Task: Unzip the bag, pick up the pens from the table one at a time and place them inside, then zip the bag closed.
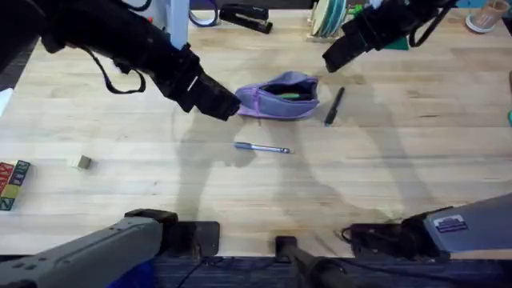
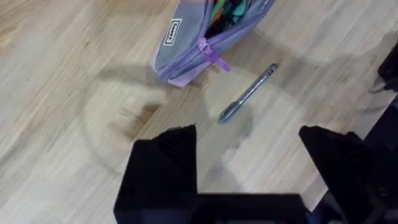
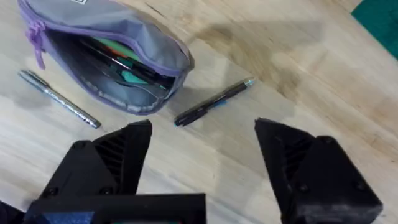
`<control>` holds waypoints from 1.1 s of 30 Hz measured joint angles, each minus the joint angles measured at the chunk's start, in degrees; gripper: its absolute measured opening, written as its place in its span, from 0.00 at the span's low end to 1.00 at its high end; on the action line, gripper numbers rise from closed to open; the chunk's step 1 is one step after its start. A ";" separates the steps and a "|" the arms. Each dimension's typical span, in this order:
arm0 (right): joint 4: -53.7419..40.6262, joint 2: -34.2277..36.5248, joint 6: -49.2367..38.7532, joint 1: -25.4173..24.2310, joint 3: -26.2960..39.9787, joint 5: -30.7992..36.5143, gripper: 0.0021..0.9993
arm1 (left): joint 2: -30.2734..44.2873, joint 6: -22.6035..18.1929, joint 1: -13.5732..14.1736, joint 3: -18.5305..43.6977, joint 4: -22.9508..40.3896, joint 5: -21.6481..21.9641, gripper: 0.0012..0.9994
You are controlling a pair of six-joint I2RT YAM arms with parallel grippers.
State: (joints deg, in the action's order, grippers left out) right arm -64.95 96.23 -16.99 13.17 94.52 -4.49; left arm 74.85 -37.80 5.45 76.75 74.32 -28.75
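- The table (image 1: 384,176) is a broad light plank top, and the work sits in its middle, with clutter pushed to the edges where it will not get in the way: coloured blocks (image 1: 11,184) at the near left edge and a small pale cube (image 1: 78,162) just beyond them.
- Nearest the arm bases lies the silvery pen (image 1: 262,148), flat on the wood and a little short of the bag. It lies free of everything else, so it can be taken from above.
- Just beyond it is the bag (image 1: 280,98), its zipper already drawn back and its mouth gaping, so the unzipping looks done. Coloured items (image 3: 127,68) show inside.
- The left gripper (image 1: 214,100) sits at the bag's left end, where the purple zipper pull (image 2: 211,55) hangs. In its wrist view its fingers stand wide apart and hold nothing, with the silvery pen in the gap ahead, probably its next target.
- The black pen (image 1: 334,106) lies just beside the bag's right end, clear of it.
- Farthest off, the right gripper (image 1: 340,54) hangs behind the bag's right end. It is spread and empty, looking down on the black pen and the open mouth, well set to take that pen.
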 joint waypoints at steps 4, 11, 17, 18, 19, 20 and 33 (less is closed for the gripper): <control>-0.02 0.00 0.47 0.04 0.00 0.00 1.00 | 0.00 0.00 0.00 0.00 0.00 0.00 1.00; -0.72 0.00 0.72 0.04 0.00 -0.20 1.00 | 0.00 0.00 0.00 0.00 0.00 0.00 1.00; 0.59 0.00 5.82 0.13 0.00 0.31 1.00 | 0.00 0.00 0.00 0.00 0.00 0.00 0.99; 0.56 0.00 8.15 0.13 0.00 1.29 1.00 | 0.00 0.00 0.00 0.00 0.00 0.00 1.00; 0.44 0.00 11.33 0.10 0.00 2.64 1.00 | 0.00 0.00 0.00 0.00 0.00 0.00 0.99; 0.27 0.00 14.18 0.09 0.00 3.78 1.00 | 0.00 0.00 0.00 0.00 0.00 0.00 0.99; 0.26 0.00 58.08 0.04 0.00 9.44 1.00 | 0.00 -0.02 0.00 0.00 0.00 0.00 0.99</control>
State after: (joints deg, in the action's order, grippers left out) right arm -64.69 96.23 41.09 13.21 94.52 4.95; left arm 74.85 -37.82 5.45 76.75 74.32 -28.75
